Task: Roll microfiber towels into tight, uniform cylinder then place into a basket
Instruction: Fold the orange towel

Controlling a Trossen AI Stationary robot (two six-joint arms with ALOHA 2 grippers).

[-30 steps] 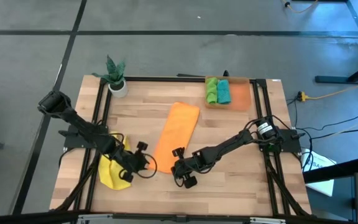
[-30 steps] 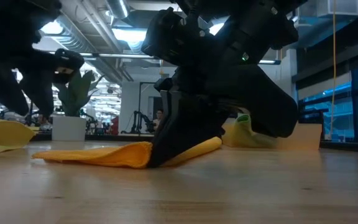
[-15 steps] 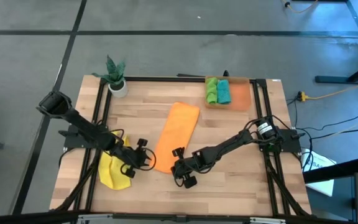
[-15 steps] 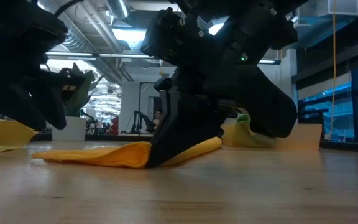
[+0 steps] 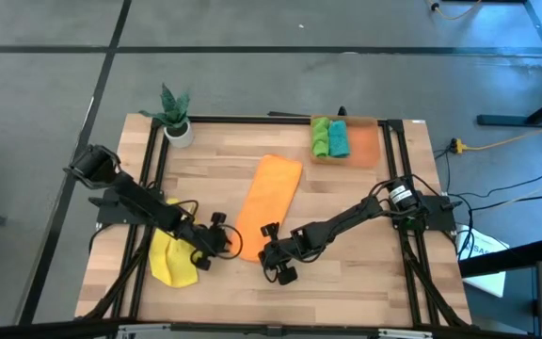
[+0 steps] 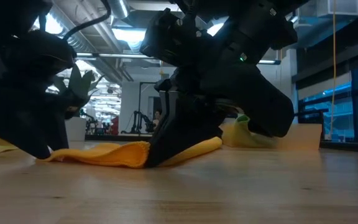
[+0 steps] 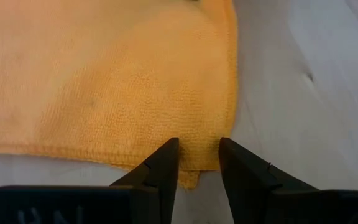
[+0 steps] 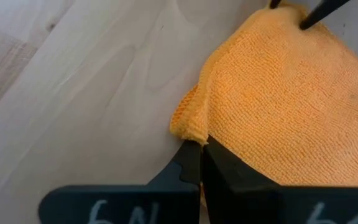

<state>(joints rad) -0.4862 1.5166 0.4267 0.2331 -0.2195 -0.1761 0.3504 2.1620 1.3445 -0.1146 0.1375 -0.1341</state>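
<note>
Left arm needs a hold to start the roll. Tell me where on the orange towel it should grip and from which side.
Grip the orange towel at its near left corner, coming in low from its short near edge. It lies flat, so only the hem can be pinched. The left gripper is open at that hem; the right gripper is shut on the other near corner.

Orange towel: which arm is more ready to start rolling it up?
Probably the right. Its gripper already pinches a corner of the orange towel, while the left gripper is open, only reaching the edge.
</note>
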